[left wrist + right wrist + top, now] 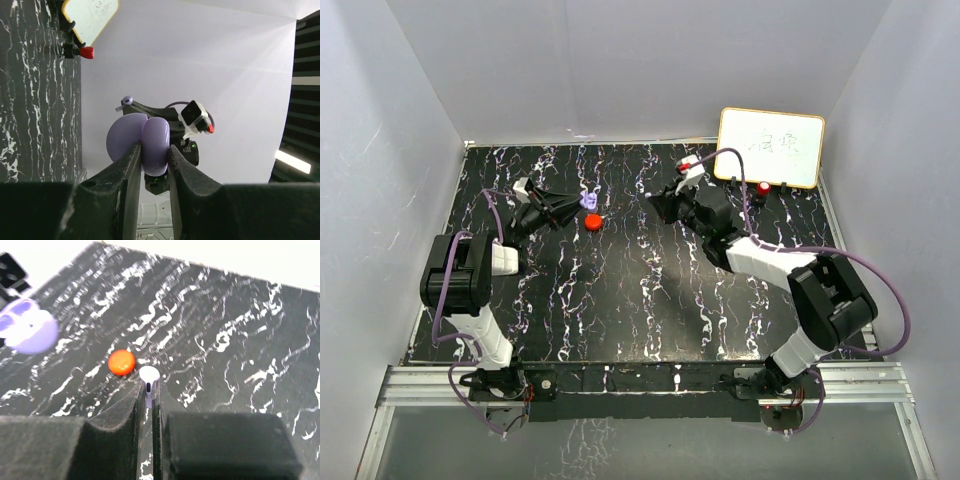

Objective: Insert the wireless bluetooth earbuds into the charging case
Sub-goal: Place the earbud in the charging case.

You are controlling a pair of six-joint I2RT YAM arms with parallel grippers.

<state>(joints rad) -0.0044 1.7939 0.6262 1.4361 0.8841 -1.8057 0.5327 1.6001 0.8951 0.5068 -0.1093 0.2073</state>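
My left gripper [152, 150] is shut on the pale purple charging case [149, 137], which hangs open above the table [620, 290]. A small purple stemmed piece [126, 103] seen past the case's upper left is the earbud in my right gripper. From above, that case [590, 202] is at the left gripper's [570, 207] tip. My right gripper [148, 390] is shut on the stem of a pale purple earbud [148, 375], its rounded head poking out past the fingertips. In the top view the right gripper [658, 205] is a short way right of the case. The case [27, 329] shows blurred at far left in the right wrist view.
A round red case [594, 222] lies closed on the black marbled table just below the purple case, and close to the held earbud in the right wrist view [121, 362]. A small whiteboard [770, 147] on black clips stands at the back right. White walls enclose the table.
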